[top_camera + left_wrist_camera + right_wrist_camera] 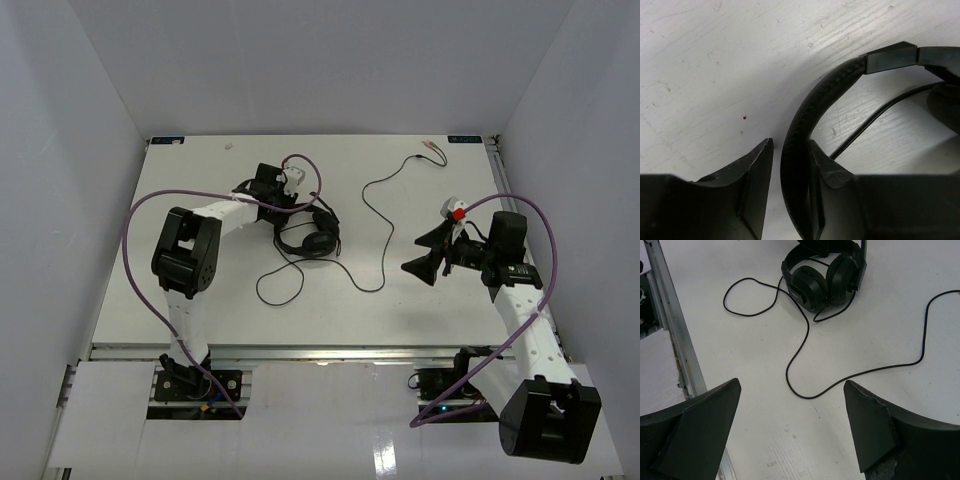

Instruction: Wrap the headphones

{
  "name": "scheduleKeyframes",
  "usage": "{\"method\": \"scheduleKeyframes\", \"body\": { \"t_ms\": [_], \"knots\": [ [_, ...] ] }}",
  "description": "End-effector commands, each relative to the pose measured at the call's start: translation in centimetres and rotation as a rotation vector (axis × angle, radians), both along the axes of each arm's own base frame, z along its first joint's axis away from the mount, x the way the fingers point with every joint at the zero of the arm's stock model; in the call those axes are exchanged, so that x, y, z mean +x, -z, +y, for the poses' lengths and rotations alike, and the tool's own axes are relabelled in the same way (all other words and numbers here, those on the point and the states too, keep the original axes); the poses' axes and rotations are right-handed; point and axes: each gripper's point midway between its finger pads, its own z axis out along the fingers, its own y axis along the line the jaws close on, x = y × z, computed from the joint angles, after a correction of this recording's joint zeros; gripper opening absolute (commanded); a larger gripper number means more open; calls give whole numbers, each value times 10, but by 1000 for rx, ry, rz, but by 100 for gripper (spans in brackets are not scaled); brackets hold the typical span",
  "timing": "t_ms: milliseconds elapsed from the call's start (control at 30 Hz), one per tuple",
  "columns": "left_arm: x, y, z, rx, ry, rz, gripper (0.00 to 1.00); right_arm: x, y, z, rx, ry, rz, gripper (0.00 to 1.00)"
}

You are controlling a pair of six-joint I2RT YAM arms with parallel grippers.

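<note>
The black headphones (308,238) lie on the white table left of centre, earcups together. Their thin black cable (375,215) loops toward the front and runs back to the pink and green plugs (432,150) at the far edge. My left gripper (297,207) straddles the headband (805,115). The band rests against the right finger, with a gap to the left finger, so the jaws are open. My right gripper (414,253) is wide open and empty, above the table right of the cable. Its wrist view shows the headphones (822,280) and cable (805,335) ahead.
An aluminium rail (320,352) runs along the table's front edge and also shows in the right wrist view (675,335). White walls enclose the table on three sides. Thick purple arm cables (135,230) arc beside each arm.
</note>
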Motion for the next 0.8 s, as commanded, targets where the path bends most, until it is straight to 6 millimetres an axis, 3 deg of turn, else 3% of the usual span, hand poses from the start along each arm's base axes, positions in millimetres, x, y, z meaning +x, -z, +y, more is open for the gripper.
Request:
{"method": "scheduleKeyframes", "body": {
  "t_ms": [0,133,233,333,400,533,667,767],
  "knots": [
    [-1,1,-6,11,6,11,23,3,1,-3,4,4,-18,90],
    [1,-29,-17,-82,-31,-20,1,-4,2,-1,4,-32,-31,90],
    [-6,-51,-19,-148,-69,-38,0,-12,6,1,6,-66,7,90],
    [-18,-96,-19,-241,-104,-106,0,-14,3,1,-33,-95,9,90],
    [-30,-116,-17,-299,-139,-126,0,-12,6,-2,-70,-82,39,90],
    [-57,-143,-8,-446,-261,-134,0,13,-23,-3,-143,10,-11,91],
    [-78,-188,-8,-590,-288,-186,0,20,-61,25,-104,-23,-137,90],
    [-88,-220,-11,-666,-275,-217,0,14,-94,53,-10,-143,-311,90]
  ]
}}
